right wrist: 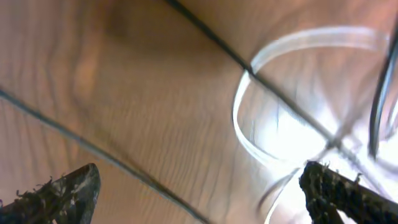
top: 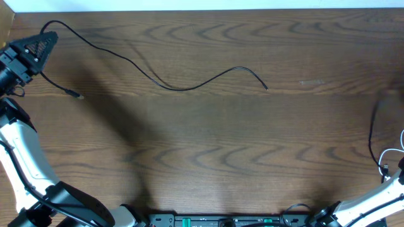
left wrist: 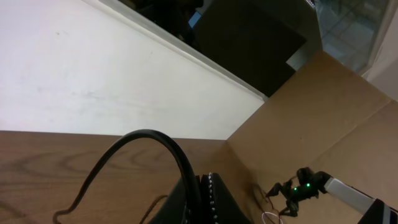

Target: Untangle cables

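Observation:
A long thin black cable (top: 183, 87) runs from my left gripper (top: 39, 45) at the table's far left corner across to the middle, with its plug end near the gripper. My left gripper (left wrist: 202, 186) is shut on this black cable (left wrist: 149, 135), which arches up out of the jaws. At the right edge lie another black cable (top: 371, 129) and a looped white cable (top: 390, 153). My right gripper (right wrist: 199, 193) is open just above the table, with the white loop (right wrist: 245, 127) and thin black cables (right wrist: 93, 152) under and between its fingers.
A cardboard wall (left wrist: 311, 118) stands beyond the table's far right. A white wall (left wrist: 93, 81) borders the back edge. My right arm (left wrist: 305, 186) with its green light shows far off in the left wrist view. The dark wood table (top: 208, 145) has its front rail at the bottom.

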Action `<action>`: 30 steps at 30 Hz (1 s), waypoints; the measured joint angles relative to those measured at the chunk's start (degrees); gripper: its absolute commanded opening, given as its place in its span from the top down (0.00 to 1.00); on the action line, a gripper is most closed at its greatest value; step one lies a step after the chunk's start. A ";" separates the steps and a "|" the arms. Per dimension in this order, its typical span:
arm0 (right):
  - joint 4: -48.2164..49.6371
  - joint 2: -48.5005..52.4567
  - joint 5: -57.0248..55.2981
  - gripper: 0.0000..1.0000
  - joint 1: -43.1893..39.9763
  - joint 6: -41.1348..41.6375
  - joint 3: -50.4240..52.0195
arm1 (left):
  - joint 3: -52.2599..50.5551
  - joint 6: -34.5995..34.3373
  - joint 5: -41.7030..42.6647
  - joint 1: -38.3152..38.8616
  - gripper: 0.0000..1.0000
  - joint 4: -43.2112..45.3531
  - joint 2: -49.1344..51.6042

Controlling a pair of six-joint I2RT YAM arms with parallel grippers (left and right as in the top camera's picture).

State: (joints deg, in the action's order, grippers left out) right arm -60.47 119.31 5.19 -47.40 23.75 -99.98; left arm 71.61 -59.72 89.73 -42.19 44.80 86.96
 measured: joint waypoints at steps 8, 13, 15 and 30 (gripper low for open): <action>-13.44 0.00 1.29 0.01 -0.04 27.98 0.04 | 0.00 0.00 0.00 0.00 0.93 0.02 0.00; -16.24 0.00 3.10 0.01 1.18 31.08 0.04 | 0.00 0.02 0.00 0.00 0.93 0.00 0.00; -17.07 0.00 4.11 0.09 2.45 31.01 0.04 | 0.00 0.00 0.00 0.00 0.93 0.00 0.00; -17.86 0.00 -15.30 0.99 21.70 26.86 1.07 | 0.00 0.02 0.00 0.00 0.92 0.00 0.00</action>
State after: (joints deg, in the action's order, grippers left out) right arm -78.32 119.31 -10.11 -25.69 50.61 -98.91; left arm 71.61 -59.70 89.73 -42.19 44.80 86.96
